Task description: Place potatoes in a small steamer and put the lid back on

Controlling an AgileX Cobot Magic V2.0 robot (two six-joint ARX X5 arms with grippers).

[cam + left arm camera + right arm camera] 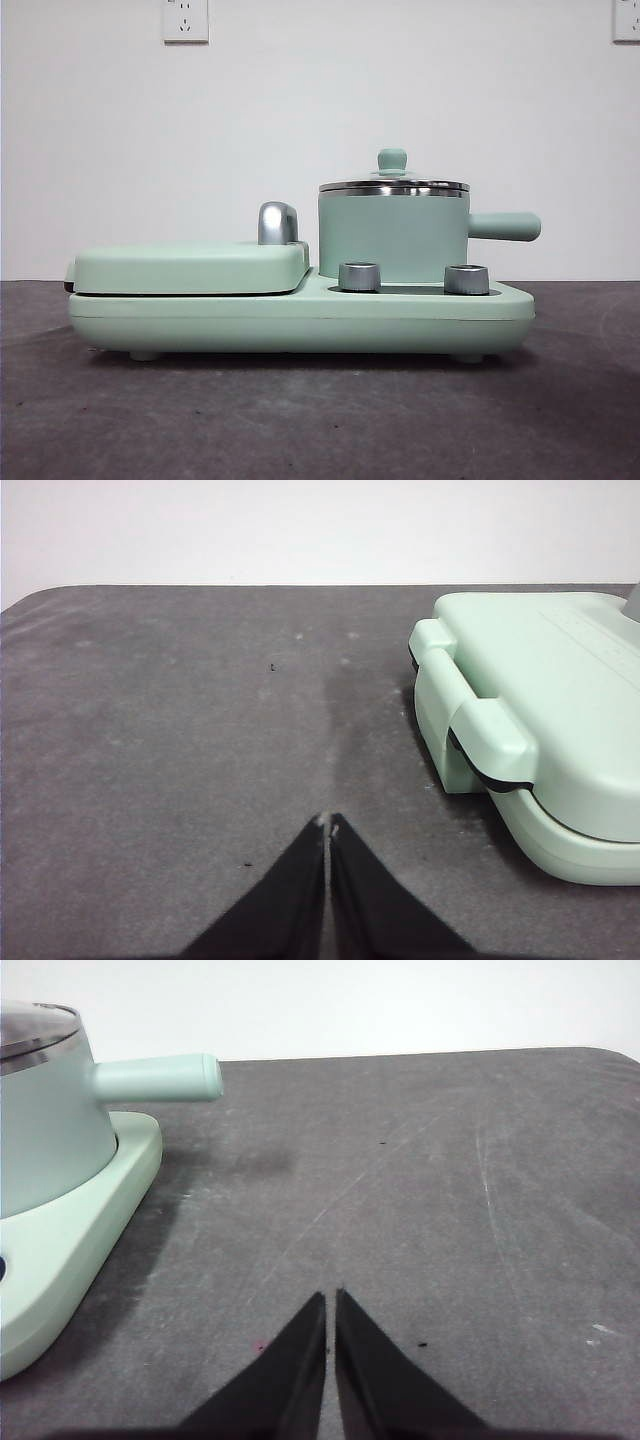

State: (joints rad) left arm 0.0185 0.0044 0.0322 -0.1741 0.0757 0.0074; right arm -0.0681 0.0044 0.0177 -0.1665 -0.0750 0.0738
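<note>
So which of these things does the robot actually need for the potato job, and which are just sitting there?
For the job:
- small steamer
- lid, sitting on the steamer
- left pincer and right pincer, both shut and waiting
No potato shows.

Just there:
- griddle cover
- two knobs
- wall sockets

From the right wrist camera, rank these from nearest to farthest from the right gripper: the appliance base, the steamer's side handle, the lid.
Right gripper is shut, low over the table.
1. Appliance base: closest, its rounded corner on the table beside the gripper.
2. Steamer's side handle: farther back, sticking out above the base's edge.
3. Lid: farthest, sitting on the steamer.
</note>
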